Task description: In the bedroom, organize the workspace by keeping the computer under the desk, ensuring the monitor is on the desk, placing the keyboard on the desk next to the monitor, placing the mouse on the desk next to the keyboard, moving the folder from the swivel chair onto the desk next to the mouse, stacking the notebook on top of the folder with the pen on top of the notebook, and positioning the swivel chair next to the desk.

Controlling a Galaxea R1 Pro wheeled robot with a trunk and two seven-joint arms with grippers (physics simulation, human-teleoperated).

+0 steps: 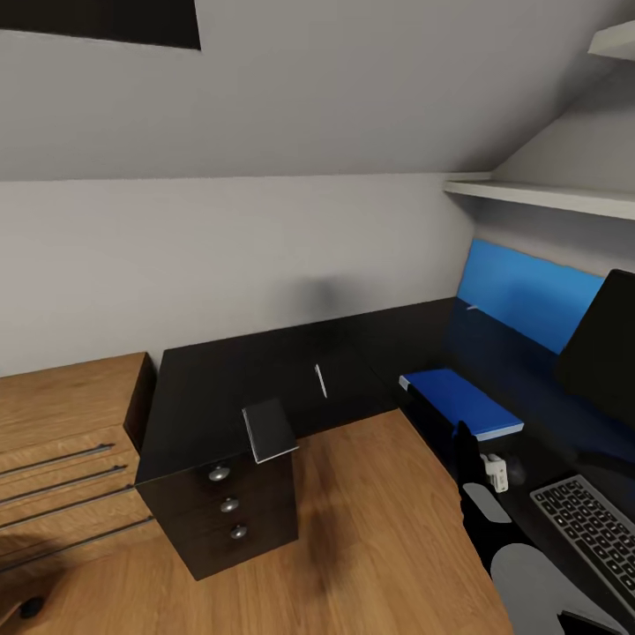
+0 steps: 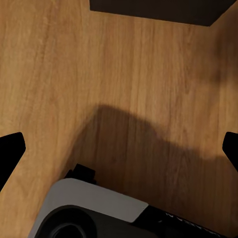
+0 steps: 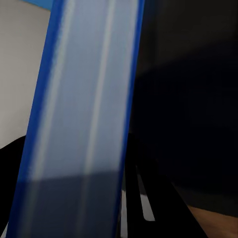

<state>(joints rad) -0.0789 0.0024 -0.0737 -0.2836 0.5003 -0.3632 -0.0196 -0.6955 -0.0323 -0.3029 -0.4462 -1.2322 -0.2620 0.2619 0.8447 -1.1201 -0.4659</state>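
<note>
Right arm first, low at the head view's lower right: grey and black links rise from the corner and the right end effector (image 1: pixel 465 441) points up and away, meeting the near edge of the blue folder (image 1: pixel 463 402). Its wrist view has the folder's blue-edged side (image 3: pixel 79 114) running lengthwise right between the dark fingers (image 3: pixel 148 198), so the end effector is pinching the folder. That folder is held above the black surface (image 1: pixel 265 370), long axis running from the near right toward the far left, front corner by the surface's inner bend. Just beside the arm sits a small white block (image 1: pixel 496 472), and the keyboard (image 1: pixel 591 529) angles off toward the picture's corner, with the dark monitor (image 1: pixel 608 353) standing behind it. Over on the left stretch of surface, a notebook (image 1: pixel 269 429) perches at the edge above the drawers, and a thin pen (image 1: pixel 321 381) lies beyond it, pointing away. Left end effector (image 2: pixel 119 148) hangs spread wide above the wooden floor (image 2: pixel 99 74).
</note>
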